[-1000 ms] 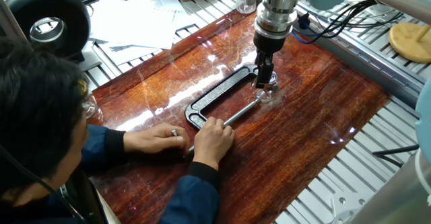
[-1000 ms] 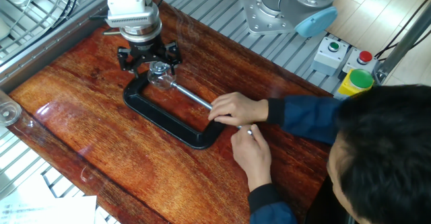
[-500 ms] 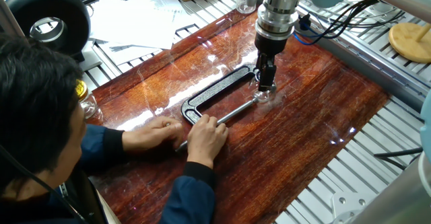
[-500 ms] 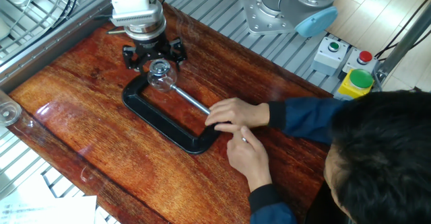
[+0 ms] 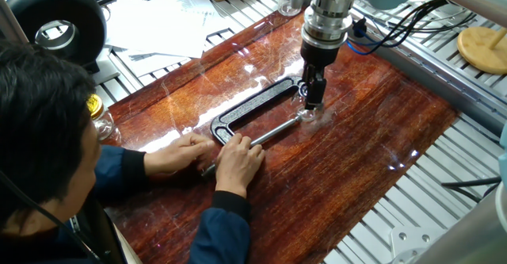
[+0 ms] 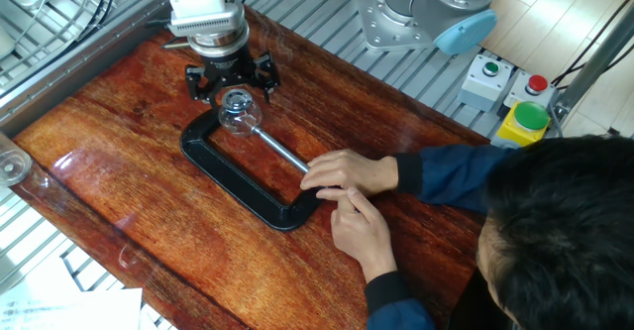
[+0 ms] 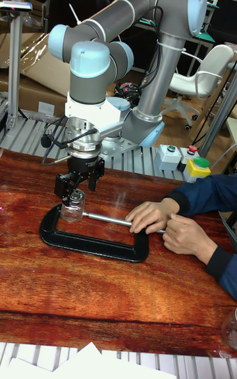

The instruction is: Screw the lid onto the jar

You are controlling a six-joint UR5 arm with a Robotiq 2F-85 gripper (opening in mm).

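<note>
Step in hand: judging by the pose, positioning at the lid (image 6: 235, 99) on the jar (image 6: 239, 118), with the gripper (image 6: 234, 78) open right at the jar's mouth.
Jar: sitting on the bench (image 5: 356, 137) inside the black C-clamp (image 6: 238, 176), pinched between the clamp's fixed end and its screw rod (image 6: 282, 154); standing upright, as far as showing in the tall fixed view.
Lid: lying on top of the jar as a small pale disc, directly under the gripper; not showing clearly whether threaded on or only resting.
Jaws: reaching down around the top of the jar; standing wide open, not gripping the lid.
Arm pose: hanging straight down over the jar, wrist vertical, gripper body just above the glass; elbow and upper links arching back and away from the bench in the tall fixed view.
Person's hands: left hand (image 6: 355, 171) and right hand (image 6: 362, 236) both resting at the handle end of the clamp, well apart from the gripper, apparently steadying or tightening it.
Next move calling for: probably closing the jaws on the lid, then turning the wrist about the vertical axis while pressing down lightly, keeping the lid level to avoid cross-threading, and relying on the clamp to stop the jar spinning.
</note>
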